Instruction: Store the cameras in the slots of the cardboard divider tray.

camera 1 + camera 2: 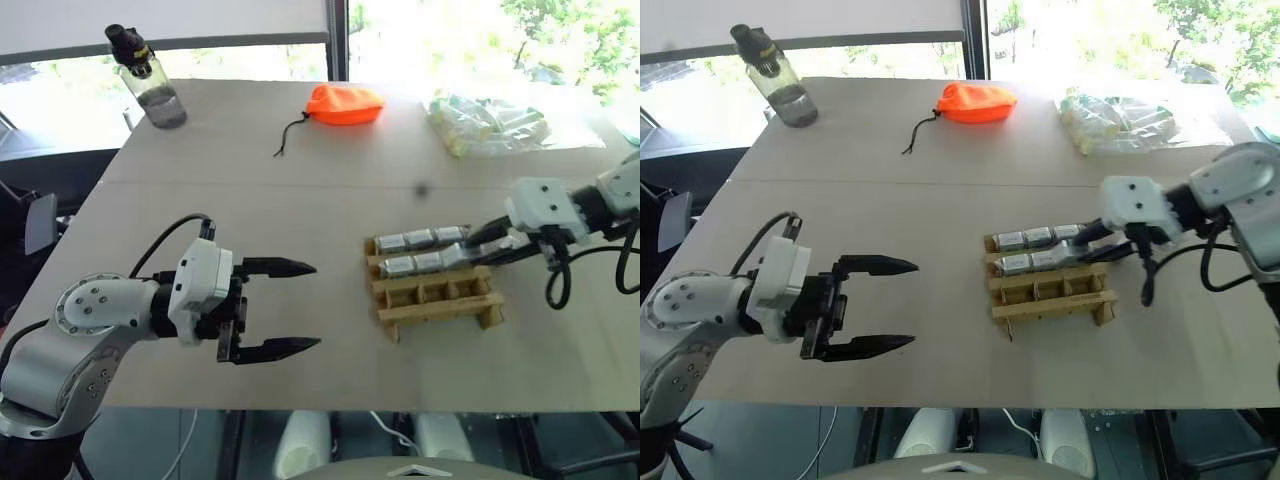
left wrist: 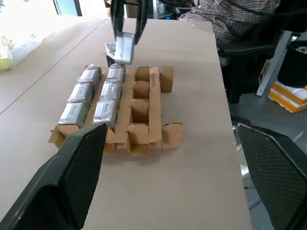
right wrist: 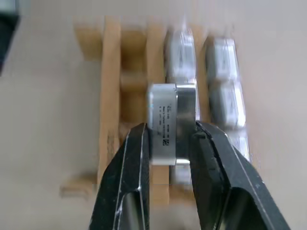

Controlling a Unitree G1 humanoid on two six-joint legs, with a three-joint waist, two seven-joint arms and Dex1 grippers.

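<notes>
1. Fingers on the right gripper point(image 3: 170, 143) are clamped tight on a silver camera point(image 3: 171, 122), pinching its two broad faces so it stands on edge between the pads.
2. That held camera hangs right over the right-hand end of the cardboard divider tray point(image 1: 438, 300), above the middle row.
3. Tray sits on the table point(image 1: 330, 180) ahead of the right arm. Far row has three cameras point(image 1: 420, 238) in it, so it's full. Middle row has three more point(image 1: 413, 263), so it's full too. Near row's slots look bare cardboard.
4. Left gripper point(image 1: 280, 307) has its two black fingers spread wide, holding nothing, hovering over the table well to the left of the tray and pointing toward it.
5. Other stuff at the far side of the table: orange pouch point(image 1: 343, 103), a clear bag of pale greenish items point(image 1: 485, 122), and a water bottle point(image 1: 148, 80) at the left corner.
</notes>
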